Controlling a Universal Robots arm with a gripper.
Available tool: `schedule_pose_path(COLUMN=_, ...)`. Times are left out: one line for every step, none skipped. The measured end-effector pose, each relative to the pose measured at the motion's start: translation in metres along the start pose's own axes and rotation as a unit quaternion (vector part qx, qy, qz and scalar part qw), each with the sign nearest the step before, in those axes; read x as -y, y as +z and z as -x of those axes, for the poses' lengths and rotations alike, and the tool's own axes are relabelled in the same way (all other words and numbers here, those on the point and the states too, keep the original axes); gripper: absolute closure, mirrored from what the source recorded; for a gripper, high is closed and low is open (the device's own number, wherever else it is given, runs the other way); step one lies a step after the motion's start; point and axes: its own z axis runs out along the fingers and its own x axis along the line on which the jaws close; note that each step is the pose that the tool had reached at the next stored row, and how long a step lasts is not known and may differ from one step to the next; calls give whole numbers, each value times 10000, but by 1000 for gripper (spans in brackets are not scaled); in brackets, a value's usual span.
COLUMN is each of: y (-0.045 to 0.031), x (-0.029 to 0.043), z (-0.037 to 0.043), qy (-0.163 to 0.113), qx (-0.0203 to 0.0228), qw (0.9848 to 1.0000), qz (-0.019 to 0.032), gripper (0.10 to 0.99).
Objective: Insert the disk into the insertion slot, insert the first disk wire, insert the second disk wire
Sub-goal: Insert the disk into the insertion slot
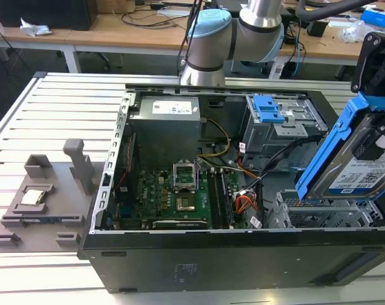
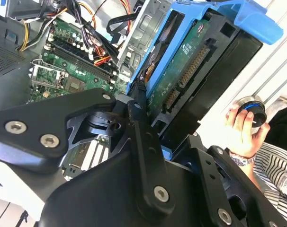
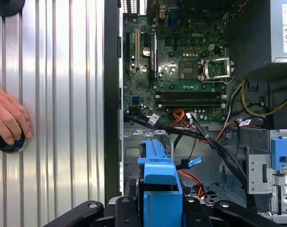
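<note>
Pincer (image 3: 158, 209) is clenched on the disk (image 1: 364, 168), a flat rectangular silver hard drive w/ white-and-blue label in a bright blue plastic carrier. One black finger sits each side of the carrier. The disk hangs tilted, label side facing sideways, over the open black metal PC case (image 1: 199, 264), above the case's corner in the exterior view's right. It's just above the insertion slot (image 1: 310, 216), a silver perforated sheet-metal drive cage inside that corner, and not yet in it. Deeper inside the case is a taller grey metal cage w/ blue ribbed latch (image 1: 269, 109). The green motherboard (image 1: 180, 197) lies on the case floor. The case rests on a slatted aluminium tabletop (image 1: 53, 114). Outside the case wall, a person's hand (image 3: 8, 118) rests on a black round knob (image 2: 251, 106).
</note>
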Motion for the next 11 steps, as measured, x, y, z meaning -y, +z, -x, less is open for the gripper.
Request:
schedule_pose_path(y=9, x=0, z=0, qy=0, qx=1, qw=10000, qz=0, gripper=725)
schedule_pose_path(y=13, x=0, z=0, qy=0, qx=0, qw=10000, qz=0, gripper=725)
schedule_pose_path(y=21, x=1, z=0, qy=0, qx=0, qw=10000, qz=0, gripper=725)
schedule_pose_path(y=34, x=1, z=0, qy=0, qx=0, qw=10000, qz=0, gripper=725)
schedule_pose_path(y=55, x=2, z=0, qy=0, qx=0, qw=10000, qz=0, gripper=725)
schedule_pose_path(y=73, x=3, z=0, qy=0, qx=0, qw=10000, qz=0, gripper=725)
schedule_pose_path(y=86, x=3, z=0, qy=0, qx=0, qw=10000, qz=0, gripper=725)
schedule_pose_path(y=99, x=4, z=0, qy=0, qx=0, qw=10000, qz=0, gripper=725)
schedule_pose_path(y=107, x=4, z=0, qy=0, qx=0, qw=10000, qz=0, gripper=725)
schedule_pose_path(y=115, x=5, z=0, qy=0, qx=0, qw=10000, qz=0, gripper=725)
schedule_pose_path(y=126, x=5, z=0, qy=0, qx=0, qw=10000, qz=0, gripper=725)
